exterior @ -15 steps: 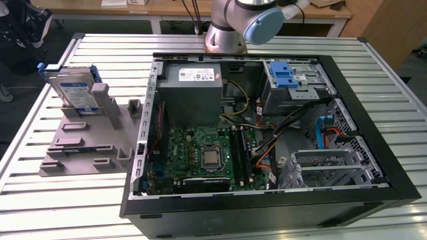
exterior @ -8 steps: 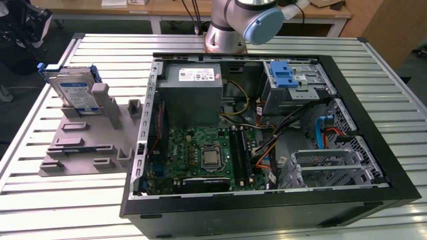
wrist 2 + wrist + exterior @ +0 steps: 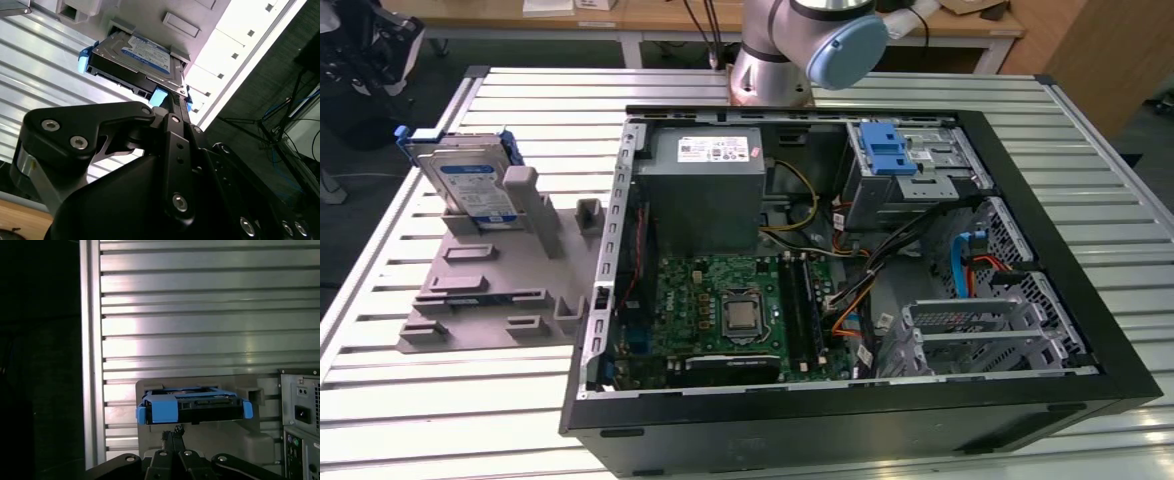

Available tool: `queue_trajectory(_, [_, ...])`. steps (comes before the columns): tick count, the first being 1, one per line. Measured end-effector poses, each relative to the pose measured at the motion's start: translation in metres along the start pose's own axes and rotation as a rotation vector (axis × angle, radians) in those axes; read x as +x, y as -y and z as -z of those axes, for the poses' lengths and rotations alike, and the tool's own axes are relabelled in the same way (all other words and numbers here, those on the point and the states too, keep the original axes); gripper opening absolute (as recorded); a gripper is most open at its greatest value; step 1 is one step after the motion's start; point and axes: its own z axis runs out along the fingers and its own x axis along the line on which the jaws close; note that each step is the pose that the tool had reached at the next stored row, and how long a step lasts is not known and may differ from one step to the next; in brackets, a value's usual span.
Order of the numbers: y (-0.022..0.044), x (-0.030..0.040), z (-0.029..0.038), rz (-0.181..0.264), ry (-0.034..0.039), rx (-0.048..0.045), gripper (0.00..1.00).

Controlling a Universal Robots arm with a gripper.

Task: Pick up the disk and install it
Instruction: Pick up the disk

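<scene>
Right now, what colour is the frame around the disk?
Blue. It shows best in the first wrist view, where the frame wraps the disk.

Open air hangs over the disk [image 3: 464,180], upright in the grey fixture block [image 3: 487,290] at the exterior view's upper left. A grey post [image 3: 523,200] crowds its right face. Bare counter [image 3: 440,400] stretches lower left. The open computer case [image 3: 854,440] walls the right, with cables [image 3: 854,295] strung across its interior.
</scene>
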Motion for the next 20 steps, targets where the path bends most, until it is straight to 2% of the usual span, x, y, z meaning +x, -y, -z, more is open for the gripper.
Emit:
queue_trajectory(5, [0.0, 0.0, 0.0001, 0.035, -0.0017, -0.0005, 0.11])
queue_trajectory(12, [0.0, 0.0, 0.0, 0.116, -0.0051, -0.0018, 0.11])
queue_trajectory(20, [0.0, 0.0, 0.0, 0.123, -0.0055, -0.0019, 0.11])
